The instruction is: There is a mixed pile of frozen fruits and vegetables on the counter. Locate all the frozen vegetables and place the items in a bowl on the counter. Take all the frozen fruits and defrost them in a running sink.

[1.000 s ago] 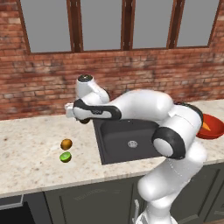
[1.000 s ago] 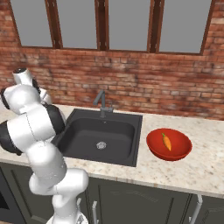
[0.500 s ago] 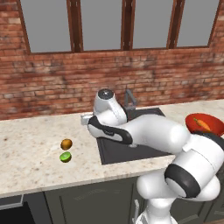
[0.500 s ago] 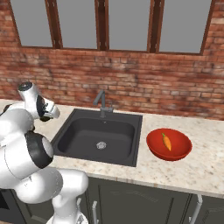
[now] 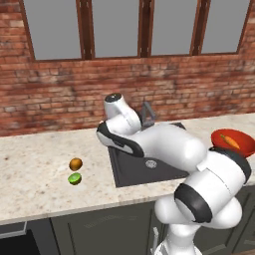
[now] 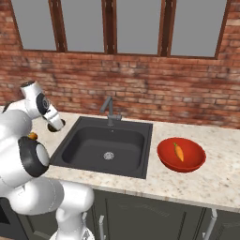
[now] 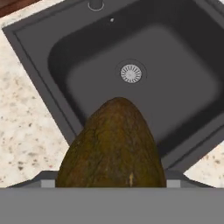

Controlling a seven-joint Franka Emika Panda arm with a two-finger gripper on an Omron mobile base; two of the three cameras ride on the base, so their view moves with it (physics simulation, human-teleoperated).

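Closest to the hand's own camera, a dark olive-brown ball (image 7: pixel 114 146) looms large at the bottom of the hand view. It sits right where the fingers would be and hides them, so the hand looks to be pinching it with the jaws set wide around its girth. Under it lies the sink (image 7: pixel 144 70), its round metal drain (image 7: pixel 131 73) just beyond the ball's top edge.

This dark ball is one of the frozen vegetables, so I judge it is being carried across the basin toward the bowl, not meant for the water. To do this well, the arm should keep the ball high over the sink's rim and hold the grip firm; a round, frozen piece could slip out and roll into the basin.

From the right base view, the bowl (image 6: pixel 182 154) stands on the bench (image 6: pixel 220 178) to the right of the sink, just beside its edge, with the carrot (image 6: pixel 178 152) already lying inside. The release should come low over the red bowl's middle, beside the carrot, so the ball does not bounce over the shallow rim.

Further off, in the left base view, the orange-brown ball (image 5: pixel 75 164) and the green lime-like piece (image 5: pixel 74 179) rest close together on the bench left of the sink, waiting their turn. Behind the basin the faucet (image 6: pixel 109 109) stands against the brick wall (image 6: pixel 140 89); I cannot tell whether water is running.
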